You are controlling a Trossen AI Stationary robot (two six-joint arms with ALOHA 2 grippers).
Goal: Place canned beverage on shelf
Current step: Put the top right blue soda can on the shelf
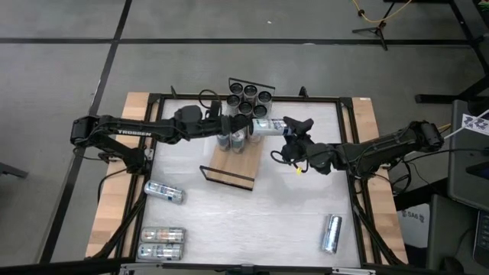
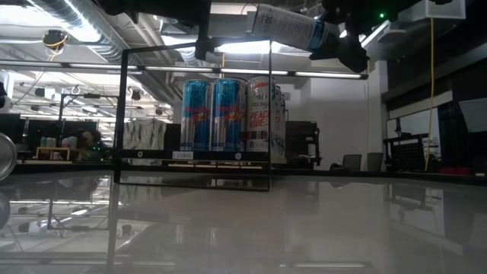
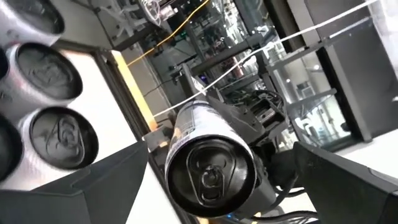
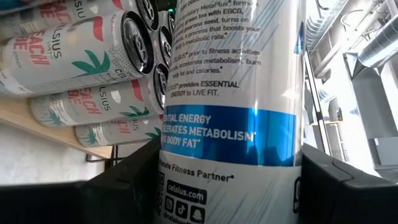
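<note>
While the right gripper clamps a can lying sideways
Left gripper, jaws apart, faces its top end above the shelf

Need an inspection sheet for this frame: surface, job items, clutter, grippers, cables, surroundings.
Surface: white tabletop, wooden edges.
Job's things: shelf carries upright cans at its far end; one can held in the air, lying sideways.
Clutter: loose cans lying on the table.
Grippers: right gripper shut on the can; left gripper open, over the shelf's cans.
Cables: yellow cable on floor.
Surroundings: dark floor, equipment at right.
</note>
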